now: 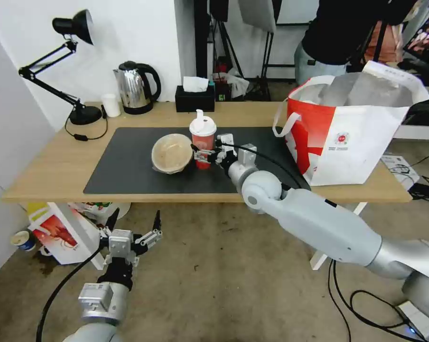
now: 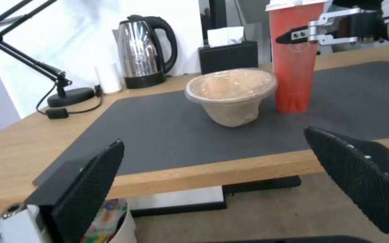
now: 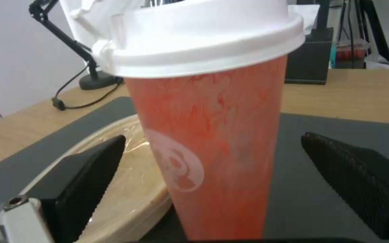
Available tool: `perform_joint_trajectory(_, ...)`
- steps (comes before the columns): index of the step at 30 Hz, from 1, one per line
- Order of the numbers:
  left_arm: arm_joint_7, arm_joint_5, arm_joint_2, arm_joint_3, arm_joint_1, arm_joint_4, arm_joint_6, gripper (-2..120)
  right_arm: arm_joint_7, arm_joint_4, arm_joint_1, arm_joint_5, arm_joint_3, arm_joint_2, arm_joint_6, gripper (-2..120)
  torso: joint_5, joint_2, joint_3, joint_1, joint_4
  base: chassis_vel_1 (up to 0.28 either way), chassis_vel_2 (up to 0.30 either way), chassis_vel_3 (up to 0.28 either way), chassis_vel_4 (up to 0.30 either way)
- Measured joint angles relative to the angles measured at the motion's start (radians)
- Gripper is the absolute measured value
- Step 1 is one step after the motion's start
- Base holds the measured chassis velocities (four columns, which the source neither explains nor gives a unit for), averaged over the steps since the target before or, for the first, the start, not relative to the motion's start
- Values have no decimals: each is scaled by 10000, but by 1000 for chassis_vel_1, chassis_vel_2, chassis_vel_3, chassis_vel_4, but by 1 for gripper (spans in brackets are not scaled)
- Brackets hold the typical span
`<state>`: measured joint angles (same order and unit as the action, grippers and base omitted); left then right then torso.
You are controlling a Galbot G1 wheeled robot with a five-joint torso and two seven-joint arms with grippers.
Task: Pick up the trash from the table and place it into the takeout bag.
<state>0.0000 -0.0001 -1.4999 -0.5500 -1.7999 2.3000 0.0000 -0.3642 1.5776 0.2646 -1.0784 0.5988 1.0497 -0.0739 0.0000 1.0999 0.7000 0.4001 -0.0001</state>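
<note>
On the dark mat of the table [image 1: 58, 161], the red drink cup [image 1: 203, 142] stands upright between the spread fingers of the right tool [image 1: 206, 156], not yet gripped, with the beige wrapped bowl [image 1: 172, 153] just beside it. Both leftovers remain outside the takeout bag [image 1: 347, 137], which stands open at the table's right end. Below the table edge, the left tool [image 1: 133, 227] hangs wide open, holding nothing.

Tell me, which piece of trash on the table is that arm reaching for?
The red cup: the right tool is open around it, while the beige wrapped bowl sits beside it.
</note>
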Motion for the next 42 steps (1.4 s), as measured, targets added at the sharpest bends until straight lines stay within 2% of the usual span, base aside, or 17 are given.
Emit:
perform_joint_trajectory(10,0,0,0,0,0,0,0,100,207,-539,-59,34,18,374,91,100,0,0,0,0,1,0,0,0,0)
perform_joint_trajectory(18,1,0,0,0,0,0,0,100,383,-585,-58,12,19,420,166,80,0,0,-2,0,0,0,0,0,0)
perform_joint_trajectory(19,0,0,0,0,0,0,0,100,399,-585,-50,3,19,414,174,73,0,0,-2,0,1,0,0,0,0)
perform_joint_trajectory(20,0,0,0,0,0,0,0,100,399,-585,-50,3,19,414,174,73,0,0,-2,0,1,0,0,0,0)
perform_joint_trajectory(22,0,0,0,0,0,0,0,100,441,-585,-20,-7,20,381,186,64,0,0,-2,0,0,0,0,0,0)
perform_joint_trajectory(24,0,0,0,0,0,0,0,100,450,-581,-15,-8,20,376,192,61,0,0,-2,0,0,0,0,0,0)
perform_joint_trajectory(28,0,0,0,0,0,0,0,100,486,-532,-13,-11,9,327,219,45,0,0,-2,-2,1,0,0,0,0)
perform_joint_trajectory(42,0,0,0,0,0,0,0,100,518,-202,-249,-46,-152,64,270,14,0,0,-1,-2,1,0,0,0,0)
